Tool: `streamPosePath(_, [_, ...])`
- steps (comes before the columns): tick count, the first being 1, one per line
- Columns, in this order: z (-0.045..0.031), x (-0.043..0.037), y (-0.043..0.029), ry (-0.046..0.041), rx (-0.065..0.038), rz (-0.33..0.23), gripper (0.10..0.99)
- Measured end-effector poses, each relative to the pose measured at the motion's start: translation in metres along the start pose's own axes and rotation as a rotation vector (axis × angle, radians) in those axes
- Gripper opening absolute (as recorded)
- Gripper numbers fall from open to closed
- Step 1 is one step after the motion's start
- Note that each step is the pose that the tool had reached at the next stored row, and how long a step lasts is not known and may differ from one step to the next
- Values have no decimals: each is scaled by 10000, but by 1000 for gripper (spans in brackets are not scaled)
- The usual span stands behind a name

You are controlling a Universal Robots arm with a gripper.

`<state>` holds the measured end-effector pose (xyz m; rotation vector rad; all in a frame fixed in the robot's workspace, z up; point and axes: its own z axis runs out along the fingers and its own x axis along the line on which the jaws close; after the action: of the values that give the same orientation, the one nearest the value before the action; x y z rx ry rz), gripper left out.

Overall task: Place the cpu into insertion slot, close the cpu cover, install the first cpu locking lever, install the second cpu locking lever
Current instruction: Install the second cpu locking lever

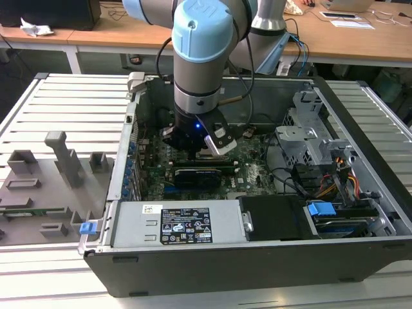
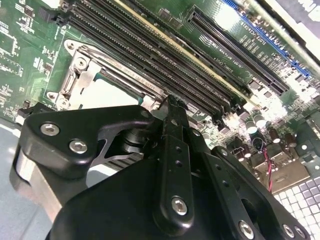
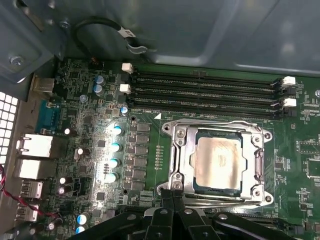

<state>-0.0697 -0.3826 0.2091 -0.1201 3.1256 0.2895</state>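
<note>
1. The open computer case (image 1: 360, 129) lies on its side on a slatted metal table (image 1: 71, 109), so the green motherboard (image 1: 254, 174) faces up and the arm can come at it from above.
2. The arm (image 1: 203, 58) stands over the middle of the case, wrist pointing straight down into it.
3. The power supply (image 1: 187, 225) runs along the near edge of the case in the exterior view; a drive cage (image 1: 309, 138) sits toward the exterior view's right.
4. The gripper (image 3: 174, 210) hangs low over the board, its fingers drawn together with nothing between them, the tips just beside the edge of the socket frame that lies close to a bank of memory slots (image 3: 205, 92).
5. The insertion slot (image 3: 217, 162) lies next to the memory slots, near the middle of the board.
6. The cpu cover (image 3: 182, 160) lies flat over the socket, its window framing the chip; I judge it closed.
7. The cpu (image 3: 218, 162) is seated in the slot, its silver top showing through the window.
8. The locking levers are thin metal at the frame's edges; I cannot tell if they are latched.
</note>
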Motion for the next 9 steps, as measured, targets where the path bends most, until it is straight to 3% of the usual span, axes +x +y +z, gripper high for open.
streamPosePath(9, [35,21,-13,-9,-134,-1,106])
